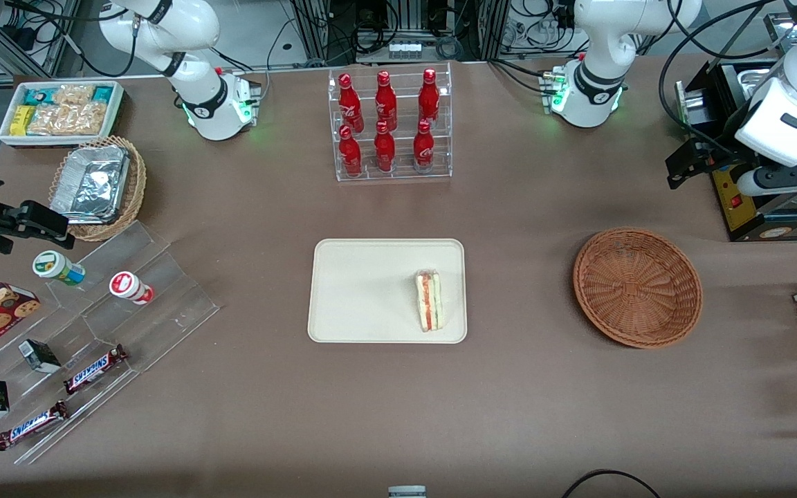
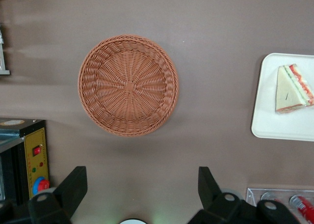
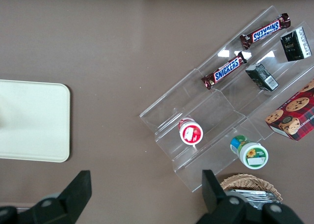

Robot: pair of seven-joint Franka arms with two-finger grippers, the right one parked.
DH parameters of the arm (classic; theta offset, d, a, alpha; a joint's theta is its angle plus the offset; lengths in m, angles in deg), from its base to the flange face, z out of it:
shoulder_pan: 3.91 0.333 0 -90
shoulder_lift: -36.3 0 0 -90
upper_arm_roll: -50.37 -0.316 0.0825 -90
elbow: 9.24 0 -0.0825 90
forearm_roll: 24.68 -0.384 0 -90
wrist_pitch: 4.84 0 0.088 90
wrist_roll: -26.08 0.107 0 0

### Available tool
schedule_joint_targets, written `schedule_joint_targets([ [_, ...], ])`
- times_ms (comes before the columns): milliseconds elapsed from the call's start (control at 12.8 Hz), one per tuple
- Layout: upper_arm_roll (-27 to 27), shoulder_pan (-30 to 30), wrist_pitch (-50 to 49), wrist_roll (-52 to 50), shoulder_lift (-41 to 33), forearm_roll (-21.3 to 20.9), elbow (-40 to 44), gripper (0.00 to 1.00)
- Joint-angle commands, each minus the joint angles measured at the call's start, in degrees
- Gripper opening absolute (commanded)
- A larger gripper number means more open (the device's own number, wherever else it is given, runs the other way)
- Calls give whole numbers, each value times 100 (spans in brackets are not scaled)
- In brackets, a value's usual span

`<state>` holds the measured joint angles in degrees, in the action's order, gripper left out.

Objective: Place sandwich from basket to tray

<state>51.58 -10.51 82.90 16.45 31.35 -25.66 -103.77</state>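
Wicker basket [image 2: 128,85] sits bare; your sandwich [image 1: 430,300] lies on the tray [image 1: 364,290].
Your gripper [image 2: 142,192] hangs above the table with fingers [image 2: 73,187] spread wide, holding nothing.

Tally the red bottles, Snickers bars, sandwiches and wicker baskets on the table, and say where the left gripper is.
Red bottles: 6
Snickers bars: 2
Sandwich: 1, on the tray
Wicker baskets: 2
Total: 11
Gripper: open, raised above the table beside the reddish-brown basket.
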Motion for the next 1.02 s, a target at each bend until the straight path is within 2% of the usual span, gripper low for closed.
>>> schedule_joint_targets([
  [0, 37, 45, -64, 390, -33, -69, -30, 100],
  [312, -41, 62, -178, 723, -41, -78, -65, 100],
  [938, -121, -8, -205, 619, -33, -60, -39, 100],
])
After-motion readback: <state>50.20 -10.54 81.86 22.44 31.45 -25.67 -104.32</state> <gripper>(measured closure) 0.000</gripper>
